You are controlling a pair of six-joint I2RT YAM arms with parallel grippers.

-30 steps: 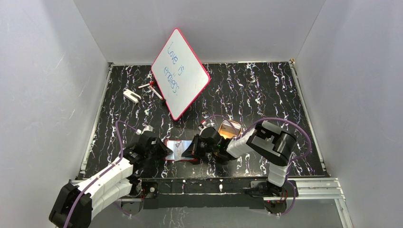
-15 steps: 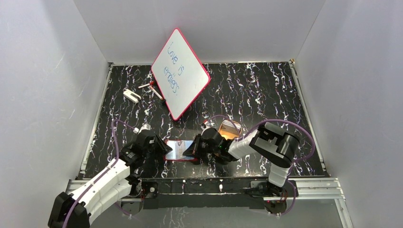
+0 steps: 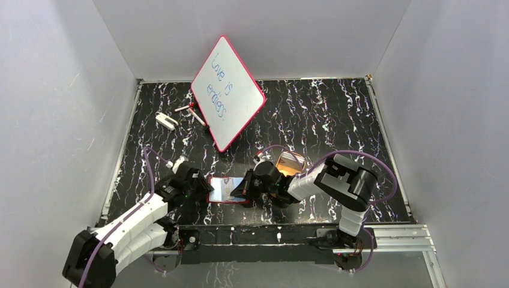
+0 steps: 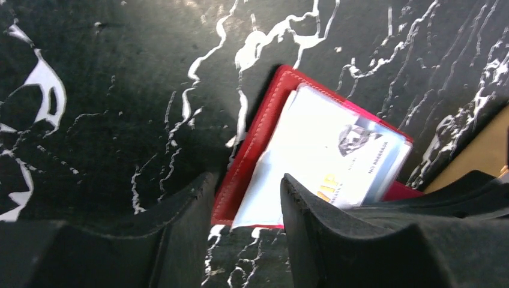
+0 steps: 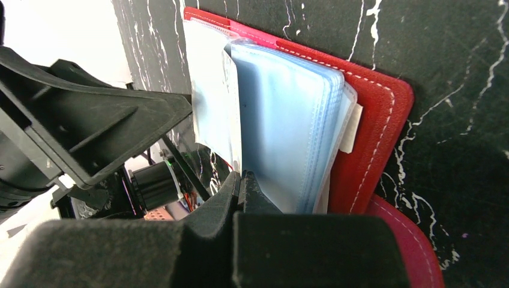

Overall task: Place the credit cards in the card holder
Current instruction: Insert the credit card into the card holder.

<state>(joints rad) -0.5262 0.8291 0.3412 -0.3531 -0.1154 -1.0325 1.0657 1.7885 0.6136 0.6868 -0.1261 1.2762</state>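
Top view, counter: black marble-patterned counter (image 3: 336,114) with white veins, walled in pale grey.
Top view, card holder: small dark red folding wallet (image 3: 227,189), lying open in the lower middle of the frame, its shiny clear sleeves facing up.
Top view, left pincer (image 3: 203,191): low at the wallet's left edge.
Top view, right pincer (image 3: 245,187): low at the wallet's right edge (the two arms face each other across it).
Top view, other things: red-framed whiteboard (image 3: 228,93) with blue handwriting, tilted, in the upper middle; orange-tan rectangular tray (image 3: 292,162) just up and right of the wallet, partly behind the right arm.
Left wrist view, left pincer (image 4: 246,201): fingers (image 4: 180,234) spread apart, the wallet's (image 4: 258,129) near corner lying in the gap; I cannot tell if either finger touches it.
Left wrist view, card: pale whitish plastic card (image 4: 336,159) with faint grey and yellow print, flat on the open wallet among the clear sleeves (under one or inside one, I cannot tell).
Right wrist view, right pincer (image 5: 240,178): jaws pressed together at the lower edge of the sleeves, where a pale leaf meets the bluish stack (image 5: 288,114); whether a leaf is nipped between them cannot be told.
Right wrist view, wallet: red stitched cover (image 5: 372,120) showing right of the stack.
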